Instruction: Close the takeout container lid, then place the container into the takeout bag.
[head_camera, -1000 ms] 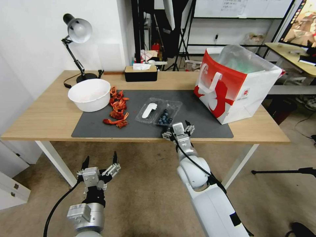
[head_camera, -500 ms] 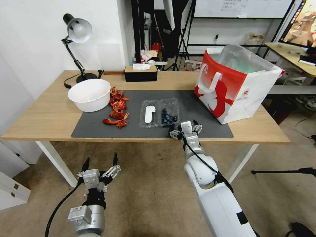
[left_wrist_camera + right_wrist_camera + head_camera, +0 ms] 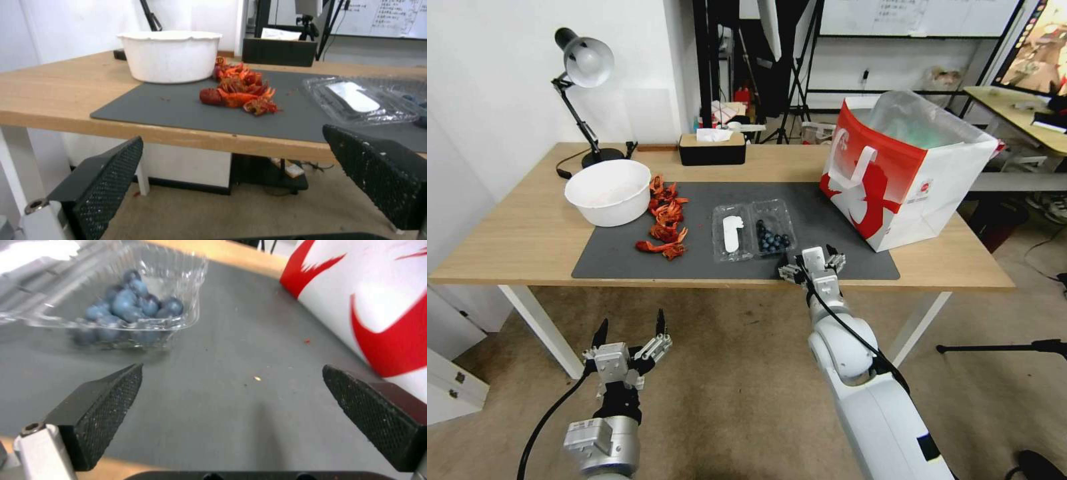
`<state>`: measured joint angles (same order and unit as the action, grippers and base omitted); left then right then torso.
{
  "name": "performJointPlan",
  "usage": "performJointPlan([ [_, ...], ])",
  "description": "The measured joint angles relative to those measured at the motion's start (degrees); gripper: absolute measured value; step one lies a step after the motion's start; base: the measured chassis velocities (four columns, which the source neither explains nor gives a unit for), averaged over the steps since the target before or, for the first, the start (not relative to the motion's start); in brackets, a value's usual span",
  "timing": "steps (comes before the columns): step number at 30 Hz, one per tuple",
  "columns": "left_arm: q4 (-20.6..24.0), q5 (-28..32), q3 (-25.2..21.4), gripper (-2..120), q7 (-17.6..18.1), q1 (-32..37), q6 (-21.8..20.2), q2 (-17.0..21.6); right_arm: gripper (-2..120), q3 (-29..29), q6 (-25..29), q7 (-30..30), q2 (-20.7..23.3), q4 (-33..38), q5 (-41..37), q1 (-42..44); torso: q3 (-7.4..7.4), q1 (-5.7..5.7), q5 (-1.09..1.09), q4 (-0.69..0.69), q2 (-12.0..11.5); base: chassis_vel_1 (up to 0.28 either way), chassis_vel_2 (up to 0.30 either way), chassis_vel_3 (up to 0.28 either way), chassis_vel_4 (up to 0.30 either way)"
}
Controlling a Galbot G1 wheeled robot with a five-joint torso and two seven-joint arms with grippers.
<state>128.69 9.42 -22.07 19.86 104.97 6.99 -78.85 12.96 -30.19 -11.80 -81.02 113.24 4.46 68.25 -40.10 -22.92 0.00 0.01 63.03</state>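
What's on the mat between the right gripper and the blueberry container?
Nothing but bare grey mat lies between the open right gripper and the takeout container, seen in the right wrist view.

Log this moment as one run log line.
container: open, flat on mat | right gripper: open, near berry half | left gripper: open, in front of table | bag: upright

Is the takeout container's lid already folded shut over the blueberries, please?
No, the lid with its white sticker lies flat on the mat, open beside the berry half of the takeout container.
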Motion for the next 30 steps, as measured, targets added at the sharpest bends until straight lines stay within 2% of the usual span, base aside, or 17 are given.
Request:
performJointPlan([
  [1,0.0,0.0,0.0,100,0.0,0.0,0.0,0.0,100,0.0,0.0,0.0,0.0,0.0,0.0,0.0,0.00,0.00,0.00,0.00,0.0,0.000,0.000,0.000,0.000],
  [3,0.2,0.0,-0.1,100,-0.1,0.2,0.4,0.2,100,0.7,5.5,0.0,1.4,2.8,-1.7,3.8,0.00,0.00,0.01,-0.01,0.0,0.000,0.000,0.000,0.000],
  [4,0.2,0.0,-0.1,100,-0.1,0.2,0.4,0.2,100,0.7,5.5,0.0,1.4,2.8,-1.7,3.8,0.00,0.00,0.01,-0.01,0.0,0.000,0.000,0.000,0.000],
  [7,0.2,0.2,-0.2,100,-0.6,0.3,1.1,0.5,100,2.8,16.6,0.1,2.9,6.7,-4.7,9.9,0.00,0.00,0.00,-0.01,0.0,0.000,0.000,0.000,0.000],
  [8,0.2,0.2,-0.2,100,-0.6,0.3,1.1,0.5,100,2.8,16.6,0.1,2.9,6.7,-4.7,9.9,0.00,0.00,0.00,-0.01,0.0,0.000,0.000,0.000,0.000],
  [11,-0.3,0.5,-0.1,100,-1.2,0.3,1.9,1.0,100,4.9,29.3,1.6,3.4,9.9,-6.2,17.3,0.00,0.01,0.00,-0.01,0.0,0.000,0.000,0.000,0.000],
  [12,-0.3,0.5,-0.1,100,-1.2,0.3,1.9,1.0,100,4.9,29.3,1.6,3.4,9.9,-6.2,17.3,0.00,0.01,0.00,-0.01,0.0,0.000,0.000,0.000,0.000],
  [15,-0.5,0.7,0.2,100,-1.7,0.1,2.3,1.2,100,7.3,40.2,3.4,2.8,10.6,-6.4,24.2,0.00,0.00,0.00,-0.01,0.0,0.000,0.000,0.000,0.000],
  [17,-0.5,0.7,0.3,100,-1.8,0.1,2.4,1.2,100,7.9,41.9,3.8,2.6,10.4,-6.5,25.4,0.00,0.00,0.00,-0.01,0.0,0.000,0.000,0.000,0.000],
  [19,-0.6,0.9,0.5,100,-2.4,0.1,2.7,1.4,100,10.2,49.6,5.6,1.4,8.4,-6.9,30.1,0.01,0.01,0.01,-0.01,0.0,0.000,0.000,0.000,0.000],
  [20,-0.6,0.9,0.5,100,-2.4,0.1,2.7,1.4,100,10.2,49.6,5.6,1.4,8.4,-6.9,30.1,0.01,0.01,0.01,-0.01,0.0,0.000,0.000,0.000,0.000],
  [23,-0.8,1.4,0.5,100,-3.1,0.1,3.1,1.9,100,11.4,55.1,7.1,-0.3,6.9,-7.1,34.1,0.00,0.01,0.00,-0.02,0.0,0.000,0.000,0.000,0.000],
  [30,-1.0,2.3,1.0,100,-3.5,-0.4,3.0,2.7,100,11.8,57.0,7.7,-1.5,6.7,-7.0,36.2,0.00,0.01,-0.01,0.00,0.0,0.000,0.000,0.000,0.000],
])
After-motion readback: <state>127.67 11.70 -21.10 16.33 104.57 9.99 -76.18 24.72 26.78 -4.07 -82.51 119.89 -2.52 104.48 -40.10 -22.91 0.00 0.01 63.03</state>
